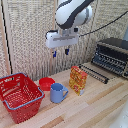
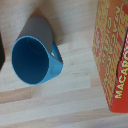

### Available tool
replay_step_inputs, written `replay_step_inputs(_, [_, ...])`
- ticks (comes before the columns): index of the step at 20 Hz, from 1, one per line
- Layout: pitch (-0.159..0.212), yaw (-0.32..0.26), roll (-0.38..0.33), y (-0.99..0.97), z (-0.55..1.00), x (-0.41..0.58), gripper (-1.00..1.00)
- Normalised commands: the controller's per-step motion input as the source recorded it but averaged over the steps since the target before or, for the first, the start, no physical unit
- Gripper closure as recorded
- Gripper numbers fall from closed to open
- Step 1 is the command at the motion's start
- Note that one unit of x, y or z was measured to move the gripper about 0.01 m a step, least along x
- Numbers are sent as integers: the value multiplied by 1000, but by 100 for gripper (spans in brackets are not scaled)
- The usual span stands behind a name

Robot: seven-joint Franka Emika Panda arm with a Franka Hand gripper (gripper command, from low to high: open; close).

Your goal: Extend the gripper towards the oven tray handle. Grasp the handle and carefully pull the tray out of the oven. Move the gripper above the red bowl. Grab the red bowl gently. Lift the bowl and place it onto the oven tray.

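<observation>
Nearest the exterior camera sits a red wire basket [image 1: 20, 96] at the worktop's [image 1: 95, 107] front, on the exterior view's left. High above the things, the pincer [image 1: 60, 52] hangs in the air from the white-and-black arm [image 1: 74, 13], its two blue-tipped fingers [image 1: 54, 54] pointing down, spread apart and pinching nothing. It touches no object.

Below it and a little forward stands a blue mug [image 1: 57, 92], upright with its handle turned toward the exterior view's right. The wrist view looks straight down into this mug [image 2: 33, 54], showing its blue inside and grey outer wall on pale wood.

Just behind the mug, toward the exterior view's left, the red bowl [image 1: 46, 83] rests on the worktop, partly hidden by the mug's rim and close beside the basket. To the exterior view's right of the mug stands an orange and yellow carton [image 1: 78, 80], upright; the wrist view shows its [image 2: 112, 55] printed side with part of the word "MACARO" just beside the mug, not touching it.

Farther out, at the exterior view's right, the oven [image 1: 111, 56] stands at the worktop's back corner with its front open. A slatted dark flap [image 1: 94, 73] lies lowered in front of it, well apart from the bowl. Inside, wire racks [image 1: 110, 56] show dimly; the tray and its handle cannot be told apart.
</observation>
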Motion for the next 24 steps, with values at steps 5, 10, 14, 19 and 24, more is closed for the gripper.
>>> replay_step_inputs(5, [54, 64, -335, 269, 29, 201, -100])
replay_step_inputs(10, [42, 88, -375, 148, 44, 179, -100])
replay_step_inputs(14, [31, 92, -375, 136, 76, 187, -100])
replay_step_inputs(19, [4, 127, -375, 26, 50, 101, -100])
replay_step_inputs(24, [-20, 147, -326, -43, 57, 54, -100])
